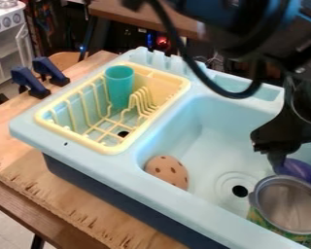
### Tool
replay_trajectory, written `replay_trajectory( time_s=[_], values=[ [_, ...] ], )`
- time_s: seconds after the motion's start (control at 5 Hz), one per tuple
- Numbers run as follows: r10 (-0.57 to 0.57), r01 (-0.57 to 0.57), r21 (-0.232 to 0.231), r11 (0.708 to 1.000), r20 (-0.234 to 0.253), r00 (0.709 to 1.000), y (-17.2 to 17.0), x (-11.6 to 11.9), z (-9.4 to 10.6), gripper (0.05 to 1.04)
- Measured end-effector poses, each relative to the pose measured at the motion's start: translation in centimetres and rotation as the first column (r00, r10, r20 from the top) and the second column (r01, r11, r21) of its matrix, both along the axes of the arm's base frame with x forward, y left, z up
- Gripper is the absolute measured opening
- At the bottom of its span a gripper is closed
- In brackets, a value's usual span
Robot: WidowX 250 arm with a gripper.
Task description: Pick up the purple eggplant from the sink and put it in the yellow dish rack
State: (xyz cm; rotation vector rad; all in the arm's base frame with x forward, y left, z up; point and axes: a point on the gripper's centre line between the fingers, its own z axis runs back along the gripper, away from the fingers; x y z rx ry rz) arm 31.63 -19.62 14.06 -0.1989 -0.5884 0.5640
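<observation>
We're above the toy sink (124, 168), fairly close in, looking down at a slant across it, the toy stove (4, 19) farther off at upper left

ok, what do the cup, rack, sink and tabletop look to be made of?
Teal cup: likely plastic, smooth, one even colour.
Yellow rack: probably moulded plastic; rounded rim and prongs share one colour.
Light blue sink: seemingly hard plastic, soft sheen, rounded corners.
Tabletop: wood or plywood, looks unpainted; pale brown grain, rough dark nicks near the edge.
</observation>
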Motion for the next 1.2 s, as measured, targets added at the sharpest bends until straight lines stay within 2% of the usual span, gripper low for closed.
replay_trajectory(
  time_s=[0.2, 0.4, 0.6, 0.8, 1.0, 1.2],
  values=[
    [0.081, -0.082, -0.023, 0.996, -0.028, 0.996, 0.5, 0.7, -0.3, 1.000],
    [0.153, -0.157, -0.050, 0.986, -0.079, 0.985, 1.5, 1.2, -1.3, 1.001],
    [0.190, -0.202, -0.097, 0.975, -0.120, 0.974, 1.3, 1.4, -1.5, 1.001],
    [0.211, -0.236, -0.164, 0.958, -0.156, 0.965, 1.0, 1.3, -1.9, 1.001],
    [0.219, -0.252, -0.190, 0.949, -0.179, 0.959, 0.1, 0.7, -2.1, 1.001],
    [0.222, -0.266, -0.190, 0.945, -0.222, 0.949, -0.5, 0.1, -3.0, 1.001]
  ],
)
